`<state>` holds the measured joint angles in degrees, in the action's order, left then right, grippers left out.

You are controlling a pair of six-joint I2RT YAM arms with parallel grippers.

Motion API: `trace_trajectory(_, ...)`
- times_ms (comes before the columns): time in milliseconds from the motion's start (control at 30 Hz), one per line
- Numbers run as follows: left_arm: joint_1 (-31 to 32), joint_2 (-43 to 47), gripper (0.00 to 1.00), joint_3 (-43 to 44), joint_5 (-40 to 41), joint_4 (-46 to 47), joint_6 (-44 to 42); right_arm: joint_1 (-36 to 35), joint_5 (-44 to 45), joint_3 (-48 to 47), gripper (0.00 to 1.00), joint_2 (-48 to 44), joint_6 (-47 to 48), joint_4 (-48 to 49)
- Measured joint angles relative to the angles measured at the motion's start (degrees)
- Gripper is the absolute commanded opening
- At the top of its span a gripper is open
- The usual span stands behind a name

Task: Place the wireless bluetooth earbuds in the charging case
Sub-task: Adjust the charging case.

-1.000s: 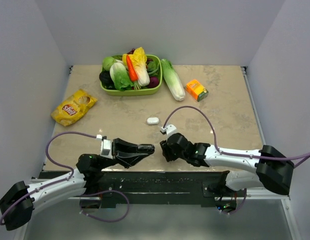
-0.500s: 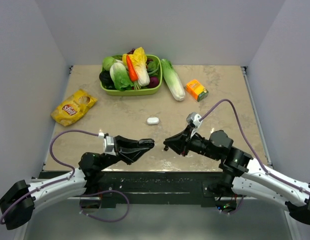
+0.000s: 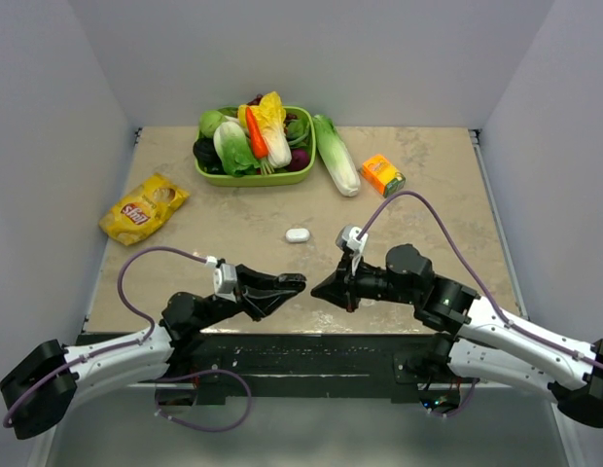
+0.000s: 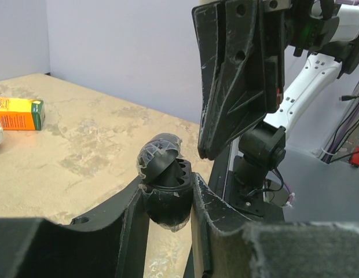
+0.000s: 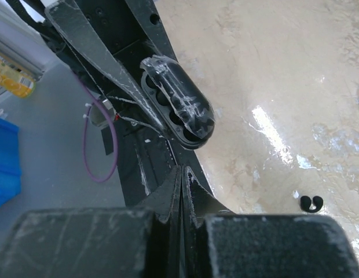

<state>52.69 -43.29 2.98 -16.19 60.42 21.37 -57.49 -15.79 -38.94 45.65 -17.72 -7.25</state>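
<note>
Fingertips of the left gripper (image 3: 290,284) and right gripper (image 3: 319,290) face each other, close but apart, at the lower middle of the top view, near the table's (image 3: 428,224) front edge; a small white oblong piece (image 3: 298,234) lies above them. In the left wrist view, the left fingers (image 4: 205,202) clamp the black charging case (image 4: 164,194) at lower centre, lid tipped up. In the right wrist view, the right fingers (image 5: 197,191) are pressed together on nothing, and black earbuds (image 5: 311,202) lie on the table at lower right.
</note>
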Motion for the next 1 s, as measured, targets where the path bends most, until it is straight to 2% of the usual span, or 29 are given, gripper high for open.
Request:
trace_trajectory(900, 3.72, -4.55, 0.0, 0.0, -2.8, 0.44, -1.51, -0.35, -0.22, -3.48, 0.0, 4.9, 0.63, -1.16)
trace_trajectory(1000, 3.87, -4.48, 0.0, 0.0, -2.71, 0.74, -1.51, -0.35, -0.42, -3.54, 0.08, 4.04, 0.92, -1.51)
